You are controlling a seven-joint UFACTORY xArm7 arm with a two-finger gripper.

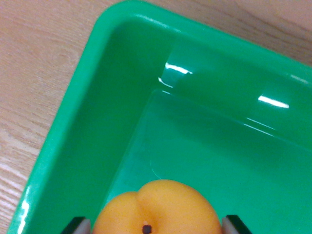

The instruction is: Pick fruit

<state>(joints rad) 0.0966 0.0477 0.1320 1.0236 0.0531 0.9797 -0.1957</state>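
Fruit is a smooth, matte orange peach-looking thing with a crease and dark stem dot, clamped between the end effector fingers, over the glossy green plastic tray near its rounded corner. Tray floor beyond looks bare. Pale woodgrain worktop outside. Fruit's bottom is cut off.

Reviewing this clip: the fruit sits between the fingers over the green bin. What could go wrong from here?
1. The fingers meet only the widest sides of the round, smooth orange fruit, so it may slip or roll out of the gripper.
2. The fruit is held well above the green bin near the corner, so after a sideways move it could fall outside the bin.
3. Contact is cut off by the frame's bottom edge, so how firm the grasp is can't be seen.
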